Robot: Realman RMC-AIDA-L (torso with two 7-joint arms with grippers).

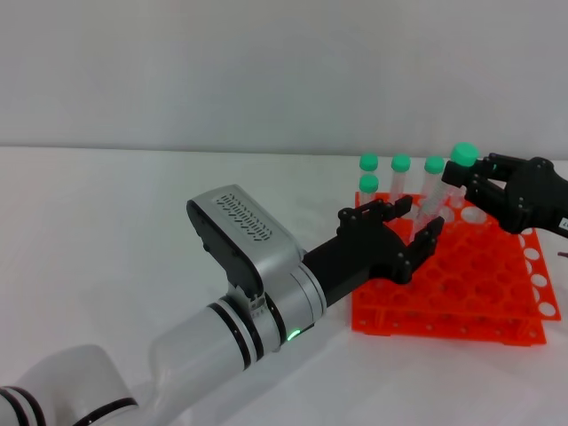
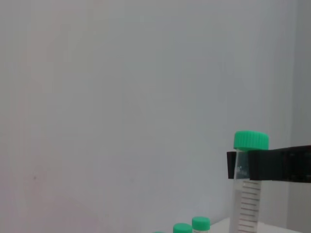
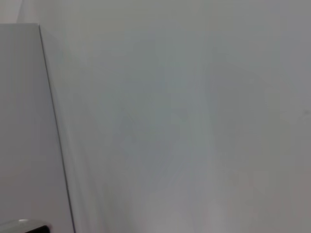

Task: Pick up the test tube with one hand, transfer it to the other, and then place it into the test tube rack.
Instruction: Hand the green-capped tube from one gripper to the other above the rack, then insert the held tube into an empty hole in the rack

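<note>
The test tube (image 1: 461, 156), clear with a green cap, hangs tilted above the back of the orange-red test tube rack (image 1: 479, 293). My right gripper (image 1: 477, 184), coming in from the right edge, is shut on the tube just below its cap. Its black fingers also show across the tube (image 2: 249, 204) in the left wrist view. My left gripper (image 1: 424, 217), on the green-lit arm, is at the tube's lower part, with its fingers spread apart on either side of it. The right wrist view shows only a pale wall.
Several other green-capped tubes (image 1: 401, 163) stand upright in the rack's back left holes, close behind my left gripper. The rack sits on a white table (image 1: 133, 231). My left arm reaches across the table's middle from the near left.
</note>
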